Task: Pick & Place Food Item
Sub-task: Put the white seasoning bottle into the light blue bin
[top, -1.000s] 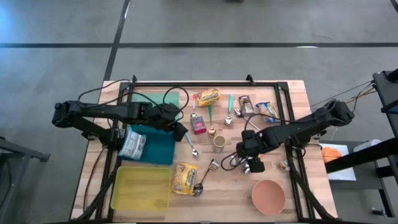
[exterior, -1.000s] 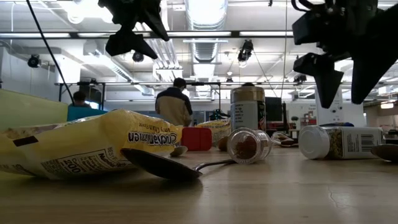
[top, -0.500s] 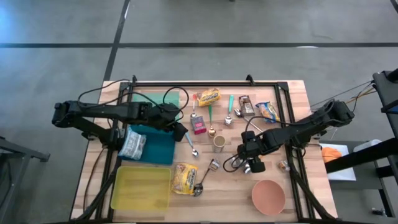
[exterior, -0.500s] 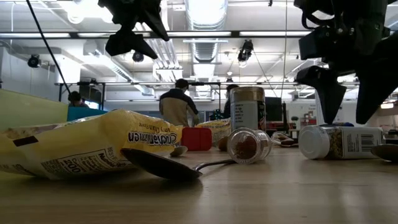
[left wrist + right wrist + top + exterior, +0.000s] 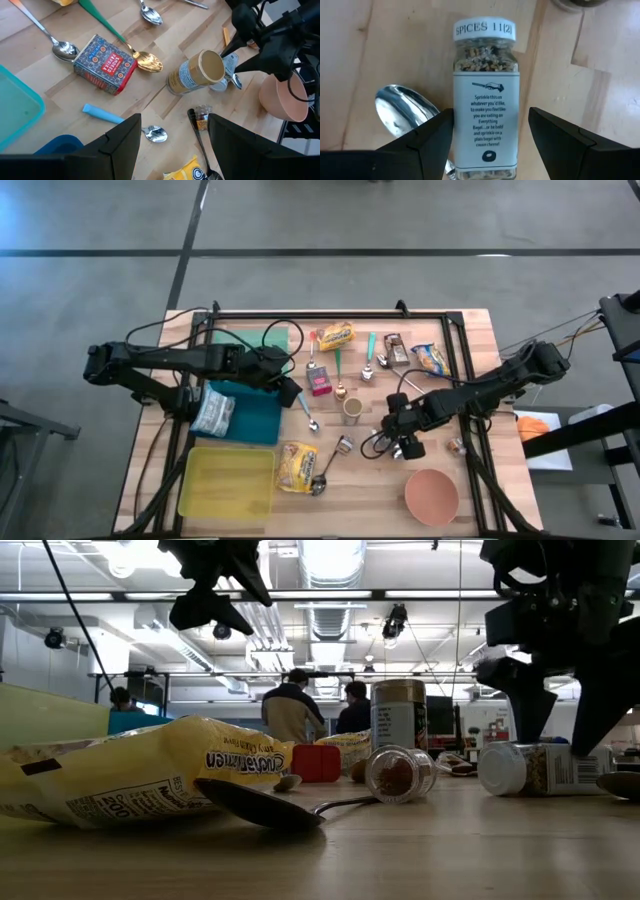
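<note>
The spice jar cap reads "SPICES 11(2)" (label: "Sprinkle this on whatever you'd like").

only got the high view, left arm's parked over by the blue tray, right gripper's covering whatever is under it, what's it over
observer: A spice jar lying on its side on the table, with a white lid marked SPICES.
operator: jaws round it yet
observer: The right gripper is open and straddles the jar's body. The right wrist view shows a gap on one side, so there is no grip.
operator: anything close that could get caught
observer: A metal spoon lies right beside the jar, its bowl partly hidden behind one finger.
</note>
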Controlling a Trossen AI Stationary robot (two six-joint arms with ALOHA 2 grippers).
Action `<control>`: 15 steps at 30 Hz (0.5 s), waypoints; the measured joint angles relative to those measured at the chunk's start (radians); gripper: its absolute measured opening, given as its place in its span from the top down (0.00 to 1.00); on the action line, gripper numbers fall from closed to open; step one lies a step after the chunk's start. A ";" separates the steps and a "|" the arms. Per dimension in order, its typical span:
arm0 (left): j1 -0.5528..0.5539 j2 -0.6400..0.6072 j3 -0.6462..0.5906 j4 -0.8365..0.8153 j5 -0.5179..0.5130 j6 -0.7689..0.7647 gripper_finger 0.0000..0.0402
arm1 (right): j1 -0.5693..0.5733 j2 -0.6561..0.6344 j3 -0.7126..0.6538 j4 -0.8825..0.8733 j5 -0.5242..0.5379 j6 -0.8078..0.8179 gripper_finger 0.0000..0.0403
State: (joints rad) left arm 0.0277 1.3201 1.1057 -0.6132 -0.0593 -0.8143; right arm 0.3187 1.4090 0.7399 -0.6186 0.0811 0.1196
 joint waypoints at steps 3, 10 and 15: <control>0.000 0.000 0.000 0.000 0.000 0.000 0.42 | 0.000 0.000 -0.028 0.023 0.000 -0.004 0.36; 0.000 0.000 0.000 0.000 0.000 0.004 0.42 | 0.000 0.000 -0.073 0.050 0.000 0.033 0.36; 0.000 0.000 0.000 0.000 -0.023 0.007 0.42 | 0.000 0.000 -0.073 0.058 0.000 0.042 0.45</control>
State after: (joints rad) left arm 0.0273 1.3201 1.1057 -0.6132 -0.0824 -0.8070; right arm 0.3187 1.4090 0.6674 -0.5606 0.0813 0.1619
